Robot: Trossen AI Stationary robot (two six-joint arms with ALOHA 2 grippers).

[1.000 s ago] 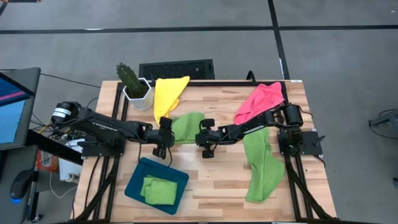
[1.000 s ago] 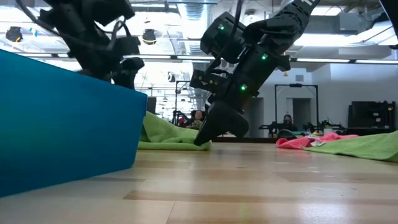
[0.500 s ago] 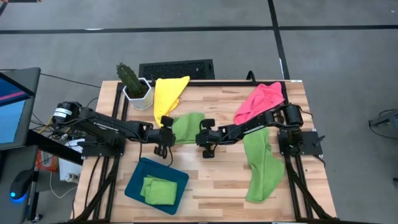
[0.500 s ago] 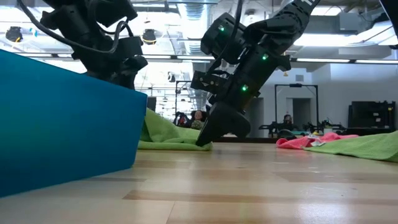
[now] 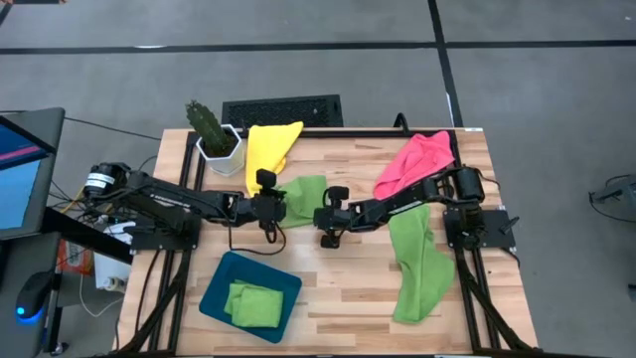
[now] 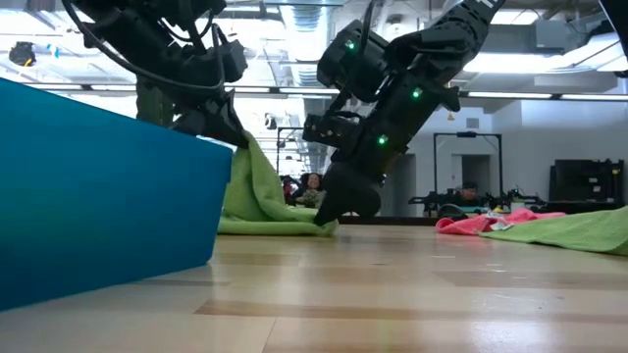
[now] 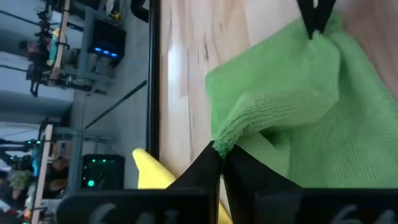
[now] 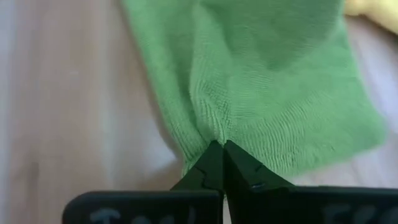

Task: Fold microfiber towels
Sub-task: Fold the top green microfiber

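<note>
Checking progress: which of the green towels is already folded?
The green towel in the teal tray, a compact folded square. The middle one is pinched by both jaws; the right one lies stretched out.

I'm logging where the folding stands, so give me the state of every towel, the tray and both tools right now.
Centre green towel: crumpled, one edge lifted, pinched by both tools.
Left tool: shut on that towel's edge.
Right tool: shut on its opposite edge, low at the table.
Yellow towel: unfolded, rumpled.
Pink towel: unfolded, bunched.
Long green towel: unfolded, stretched out.
Teal tray: holds a folded green towel.
</note>
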